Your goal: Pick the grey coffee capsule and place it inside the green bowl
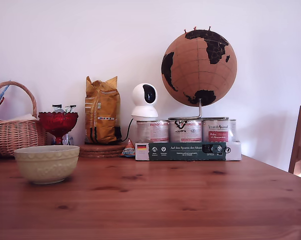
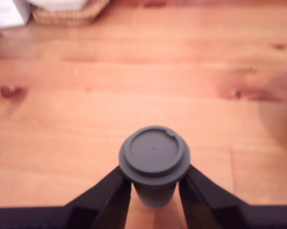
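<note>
Wrist view: grey capsule (image 2: 154, 162) sits lower centre of frame, rim up, axis upright, between your gripper (image 2: 155, 196) fingers, closed on its body. Exterior view: green bowl (image 1: 46, 163) at lower left on table (image 1: 190, 200); arm out of frame. Bowl's bearing from gripper can't be read.

Only the hand (image 2: 154, 191) is seen, in the wrist view: two matte black fingers (image 2: 107, 198), wide at the base and narrowing toward their tips.
</note>
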